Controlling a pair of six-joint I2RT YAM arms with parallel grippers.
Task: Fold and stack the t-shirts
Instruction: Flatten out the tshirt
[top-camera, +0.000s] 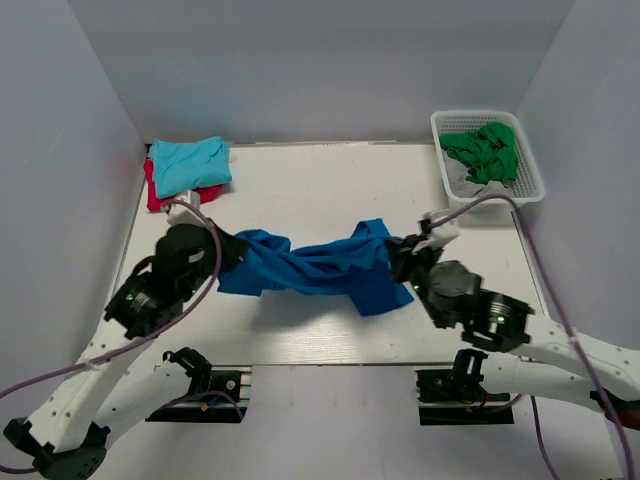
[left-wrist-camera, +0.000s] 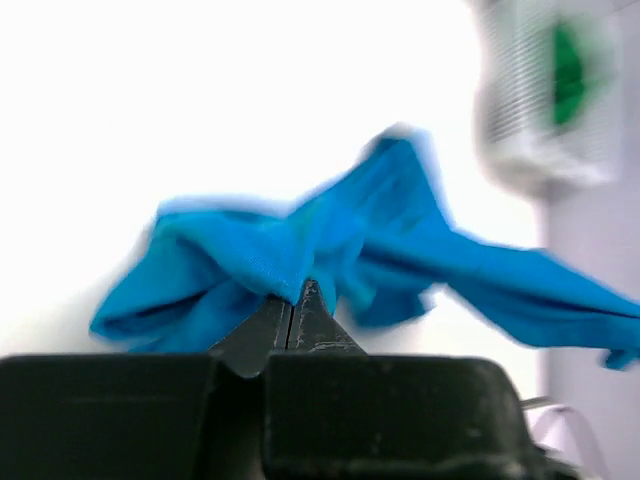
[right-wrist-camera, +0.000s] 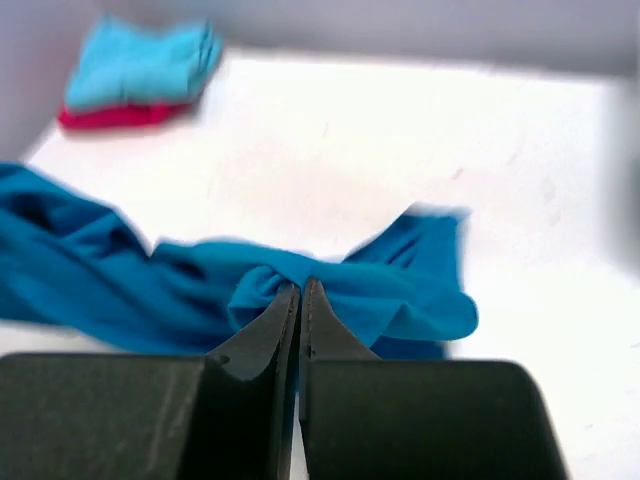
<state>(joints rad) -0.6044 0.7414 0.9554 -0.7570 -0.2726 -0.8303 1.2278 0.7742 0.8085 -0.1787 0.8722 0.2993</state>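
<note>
The royal-blue t-shirt (top-camera: 320, 268) is stretched, rumpled, between my two grippers over the middle of the table. My left gripper (top-camera: 232, 252) is shut on its left end; in the left wrist view the jaws (left-wrist-camera: 295, 290) pinch a fold of the royal-blue t-shirt (left-wrist-camera: 330, 235). My right gripper (top-camera: 398, 255) is shut on its right end; in the right wrist view the jaws (right-wrist-camera: 300, 288) pinch the royal-blue t-shirt (right-wrist-camera: 370, 285). The turquoise t-shirt (top-camera: 190, 163) lies folded on the red t-shirt (top-camera: 156, 193) at the back left, and both show in the right wrist view (right-wrist-camera: 140, 62).
A white basket (top-camera: 528, 185) at the back right holds a crumpled green garment (top-camera: 485, 150). Grey walls enclose the table on three sides. Purple cables loop beside both arms.
</note>
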